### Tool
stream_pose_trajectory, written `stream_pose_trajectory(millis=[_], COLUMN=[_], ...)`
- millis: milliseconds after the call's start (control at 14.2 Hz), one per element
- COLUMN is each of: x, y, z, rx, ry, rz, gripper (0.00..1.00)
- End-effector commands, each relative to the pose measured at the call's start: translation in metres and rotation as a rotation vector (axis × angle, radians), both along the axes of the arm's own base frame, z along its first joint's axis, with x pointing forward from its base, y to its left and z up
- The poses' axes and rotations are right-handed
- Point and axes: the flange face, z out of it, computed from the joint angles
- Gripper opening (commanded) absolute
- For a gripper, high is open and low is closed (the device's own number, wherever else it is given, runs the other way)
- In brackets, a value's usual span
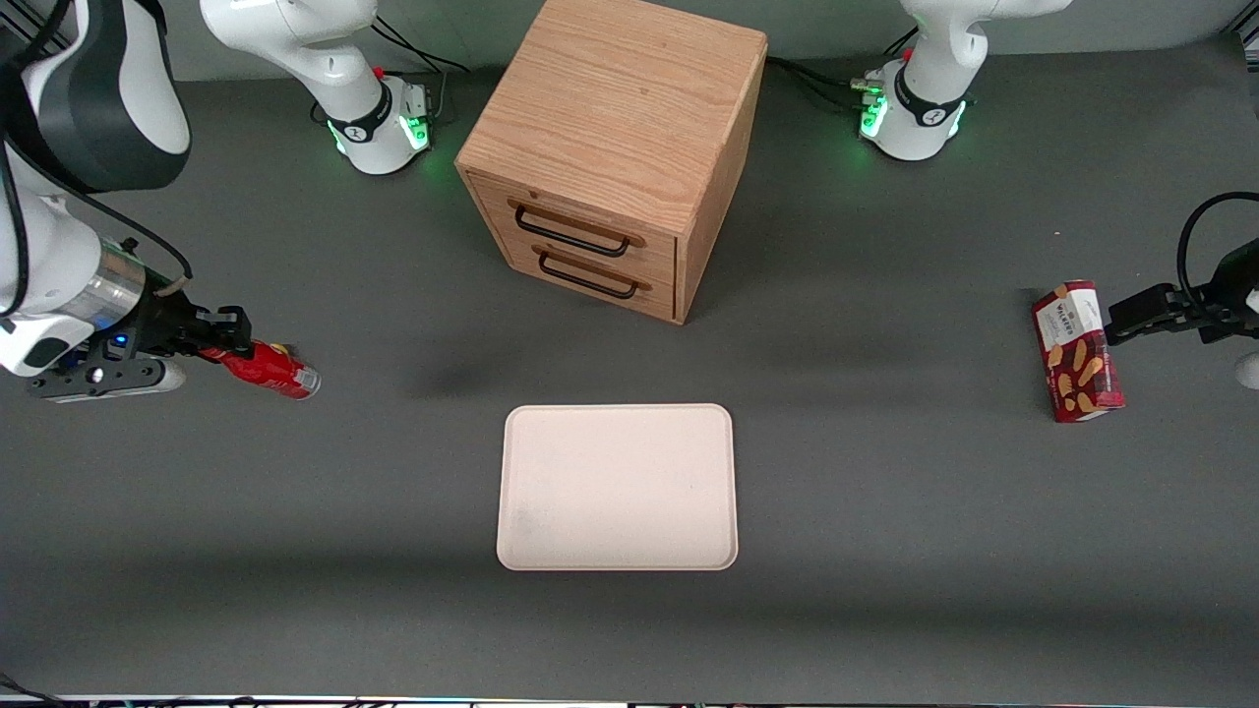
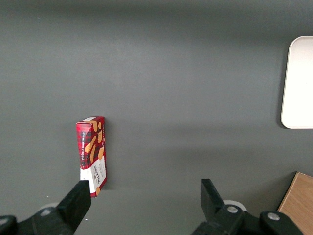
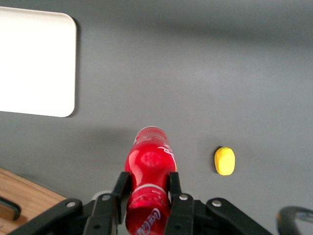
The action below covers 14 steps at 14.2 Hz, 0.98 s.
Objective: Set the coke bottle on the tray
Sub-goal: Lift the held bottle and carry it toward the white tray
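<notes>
The coke bottle [image 1: 268, 368] is a small red bottle with a silvery base, held tilted toward the working arm's end of the table. My right gripper [image 1: 232, 341] is shut on it. In the right wrist view the fingers [image 3: 174, 185] press on both sides of the bottle [image 3: 149, 161], and its base points away from the gripper [image 3: 146, 185]. The pale pinkish-beige tray [image 1: 617, 487] lies flat near the table's middle, nearer the front camera than the wooden cabinet, with nothing on it. The tray also shows in the right wrist view [image 3: 34, 63].
A wooden two-drawer cabinet [image 1: 615, 147] stands farther from the front camera than the tray. A yellow lump [image 3: 225, 160] lies on the table beside the bottle. A red biscuit box [image 1: 1077, 351] lies toward the parked arm's end.
</notes>
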Motion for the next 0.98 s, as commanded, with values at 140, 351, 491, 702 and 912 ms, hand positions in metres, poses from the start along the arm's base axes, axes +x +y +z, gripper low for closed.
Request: stream_pose_trajectory(millis=[140,351,491,702,912], x=[0.046,0.061,0.073,0.094,0.112], y=[0.064,0.113,0.138,0.180,0.226], z=[0.043,0.030,0.010,-0.037,-0.091], rx=[0.034,0.082,0.114,0.157,0.166], ry=[-0.033,-0.042,-0.059,-0.105,-0.194], rz=[0.102,0.009,-0.033,-0.095,-0.115], gripper=[0.00,0.00,0.00,0.00,0.00])
